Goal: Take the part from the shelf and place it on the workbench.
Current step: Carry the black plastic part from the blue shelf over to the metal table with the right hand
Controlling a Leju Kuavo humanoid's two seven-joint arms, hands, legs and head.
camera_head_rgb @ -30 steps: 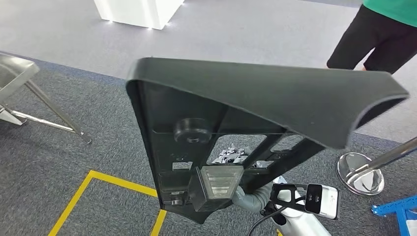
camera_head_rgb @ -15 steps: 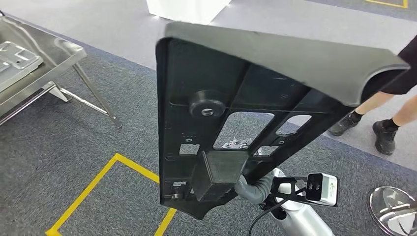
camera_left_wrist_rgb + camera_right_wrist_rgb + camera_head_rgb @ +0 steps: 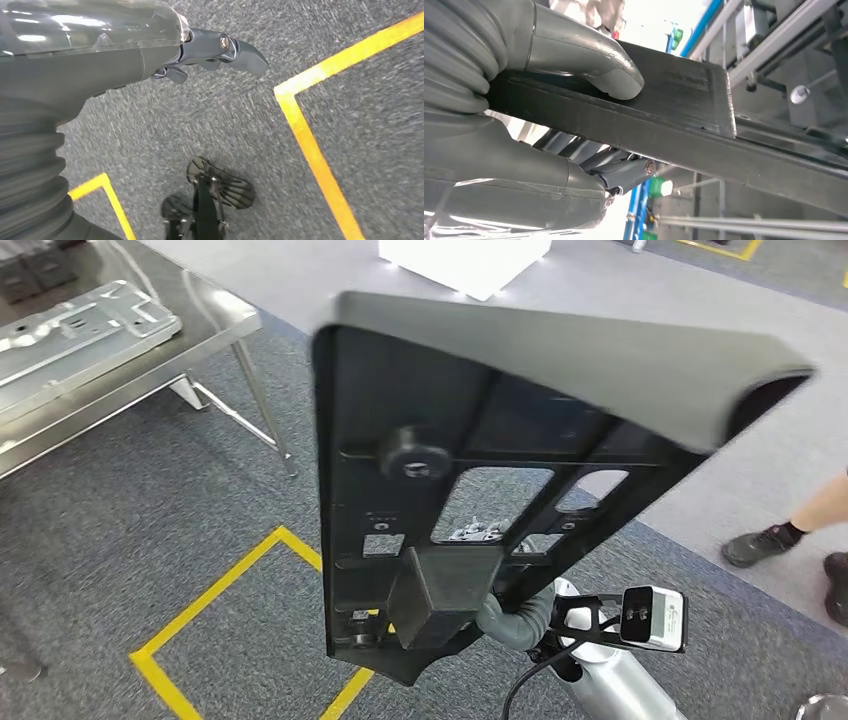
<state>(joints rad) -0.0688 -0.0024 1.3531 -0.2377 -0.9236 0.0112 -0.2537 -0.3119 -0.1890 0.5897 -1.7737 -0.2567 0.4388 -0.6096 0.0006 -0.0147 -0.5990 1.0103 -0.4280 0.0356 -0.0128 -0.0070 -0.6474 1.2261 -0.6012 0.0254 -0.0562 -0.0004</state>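
I see the part (image 3: 520,410), a big black plastic panel with ribs, cut-outs and a round knob, held upright in front of me in the head view. My right hand (image 3: 512,618) grips its lower end from behind. In the right wrist view the grey thumb (image 3: 594,65) presses on one face of the part (image 3: 684,105) and darker fingers (image 3: 624,172) curl under the other. My left hand (image 3: 125,55) hangs over the carpet and holds nothing, with its fingers loosely apart. The steel workbench (image 3: 200,325) stands at the upper left.
A pressed metal sheet (image 3: 80,325) lies on the workbench. Yellow floor tape (image 3: 210,595) marks the grey carpet below. A white block (image 3: 465,260) stands at the far top. A person's shoes (image 3: 760,540) are at the right edge.
The whole view has swung: the workbench has come further in at the left, and the person has slid off to the right. The part stays gripped in my right hand.
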